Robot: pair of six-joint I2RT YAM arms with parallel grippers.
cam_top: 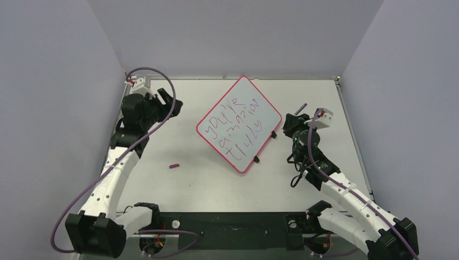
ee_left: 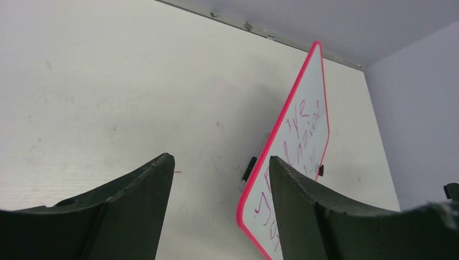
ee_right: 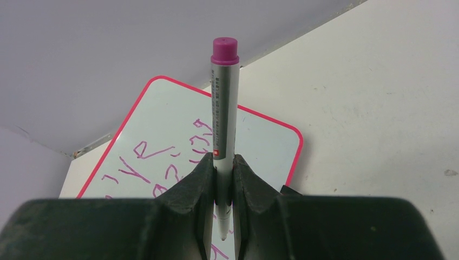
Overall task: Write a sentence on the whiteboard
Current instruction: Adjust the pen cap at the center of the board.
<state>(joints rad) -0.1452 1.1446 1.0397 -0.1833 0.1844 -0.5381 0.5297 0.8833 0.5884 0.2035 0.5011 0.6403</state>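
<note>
The whiteboard [cam_top: 244, 93], white with a red-pink rim, lies turned like a diamond at mid-table. It appears again in the left wrist view [ee_left: 316, 92] and the right wrist view [ee_right: 262, 142]. The sentence [cam_top: 237, 128] runs across it in three scrawled reddish-purple lines [ee_right: 154, 154]. My right gripper [cam_top: 290, 123] [ee_right: 223, 158] hangs by the board's right corner, shut on a grey marker pen [ee_right: 224, 103] with a purple end; its uncapped tip points down between the fingers. My left gripper [cam_top: 172, 103] [ee_left: 221, 160] stands open and empty, well left of the board.
A small purple marker cap [cam_top: 174, 166] lies on the table left of the board's lower corner. Black stand feet [cam_top: 256, 160] stick out under the board's lower right edge, one showing in the left wrist view [ee_left: 250, 167]. Grey walls enclose the table [cam_top: 216, 184].
</note>
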